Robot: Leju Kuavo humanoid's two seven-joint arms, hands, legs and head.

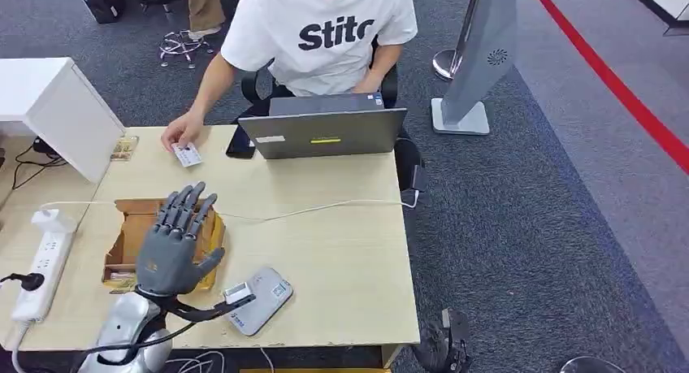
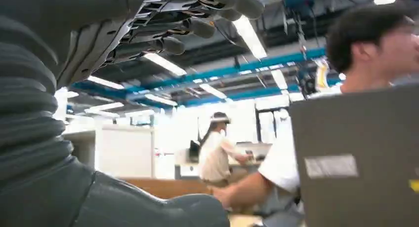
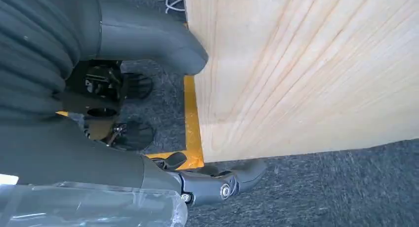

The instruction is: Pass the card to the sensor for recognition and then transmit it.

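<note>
Card (image 1: 188, 155) lies at the table's (image 1: 341, 251) far edge under a person's hand (image 1: 180, 133); left hand (image 1: 175, 241) hovers spread, empty, above the cardboard box (image 1: 130, 227); right hand (image 3: 148, 113) holds nothing beside the table's side.

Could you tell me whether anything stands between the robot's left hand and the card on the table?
No object visibly stands between them. The left hand hovers, fingers spread, over the cardboard box, and the card lies farther along the table near the laptop. However, a person's hand rests on the card.
</note>
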